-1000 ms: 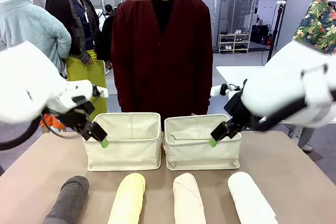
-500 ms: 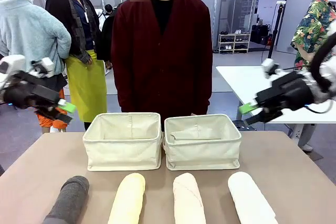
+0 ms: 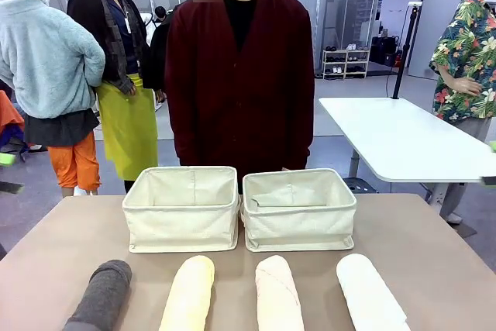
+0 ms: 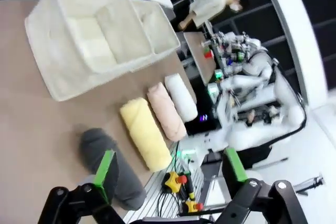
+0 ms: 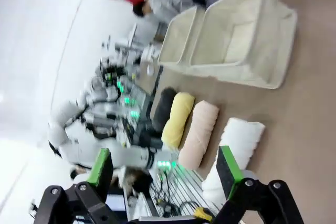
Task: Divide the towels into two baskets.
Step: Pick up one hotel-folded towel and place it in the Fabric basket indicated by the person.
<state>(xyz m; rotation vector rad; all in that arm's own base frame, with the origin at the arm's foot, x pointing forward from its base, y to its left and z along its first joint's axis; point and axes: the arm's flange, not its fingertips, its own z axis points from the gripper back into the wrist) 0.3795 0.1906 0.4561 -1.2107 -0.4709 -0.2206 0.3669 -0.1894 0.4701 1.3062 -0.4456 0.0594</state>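
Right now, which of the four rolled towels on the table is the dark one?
The dark grey towel at the left end of the row. The other three are pale: the yellow towel, the pinkish cream towel and the white towel.

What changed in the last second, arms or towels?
Both arms swung outward from in front of the left basket and right basket: left gripper leftward, right gripper rightward. Fingers open, nothing grasped or released. Unchanged: grey towel, yellow towel, pinkish towel, white towel in their row, both baskets, the person.
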